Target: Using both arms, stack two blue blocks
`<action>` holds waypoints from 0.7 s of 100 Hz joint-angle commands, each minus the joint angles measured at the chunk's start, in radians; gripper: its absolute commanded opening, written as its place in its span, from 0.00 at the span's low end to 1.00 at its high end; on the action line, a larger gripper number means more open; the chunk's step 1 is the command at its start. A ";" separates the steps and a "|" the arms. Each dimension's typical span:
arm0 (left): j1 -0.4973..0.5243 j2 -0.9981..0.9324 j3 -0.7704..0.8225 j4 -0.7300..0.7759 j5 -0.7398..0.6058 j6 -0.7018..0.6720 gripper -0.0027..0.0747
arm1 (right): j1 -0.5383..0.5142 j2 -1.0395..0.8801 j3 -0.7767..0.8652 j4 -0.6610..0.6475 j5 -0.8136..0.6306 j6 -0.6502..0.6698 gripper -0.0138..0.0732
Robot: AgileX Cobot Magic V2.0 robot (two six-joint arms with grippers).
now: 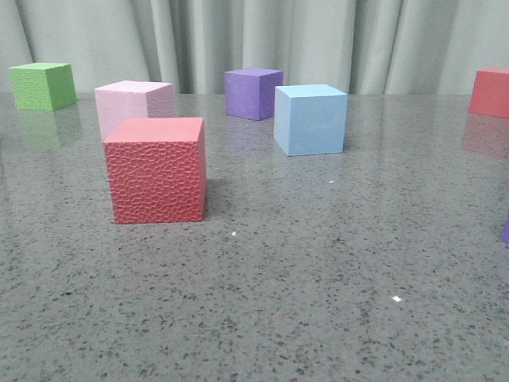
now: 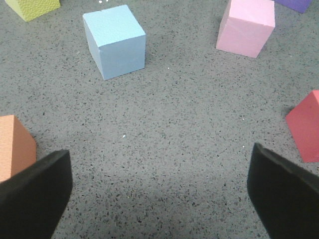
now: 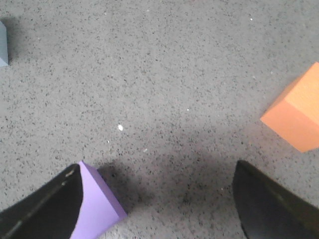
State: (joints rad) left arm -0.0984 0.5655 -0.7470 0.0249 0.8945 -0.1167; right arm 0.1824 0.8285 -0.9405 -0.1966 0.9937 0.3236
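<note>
Hovering left gripper jaws apart, nothing held | right gripper likewise spread, empty | smooth light-blue cube on speckled grey table, just beside purple cube

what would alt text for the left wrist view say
A light-blue cube sits on a grey speckled table, apart from the open left gripper. A pink cube stands nearby; yellow-green, orange, red and purple cubes are cut off at the edges.
</note>
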 commanded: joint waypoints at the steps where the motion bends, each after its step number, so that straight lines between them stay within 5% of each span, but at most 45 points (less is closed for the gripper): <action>1: 0.001 0.012 -0.037 -0.009 -0.067 0.001 0.91 | -0.005 -0.047 0.000 -0.031 -0.056 -0.012 0.86; 70: 0.004 0.082 -0.089 -0.013 -0.173 -0.044 0.87 | -0.005 -0.075 0.002 -0.031 -0.046 -0.012 0.86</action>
State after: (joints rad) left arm -0.0962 0.6041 -0.7782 0.0216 0.8078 -0.1364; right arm 0.1824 0.7586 -0.9139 -0.1973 0.9993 0.3229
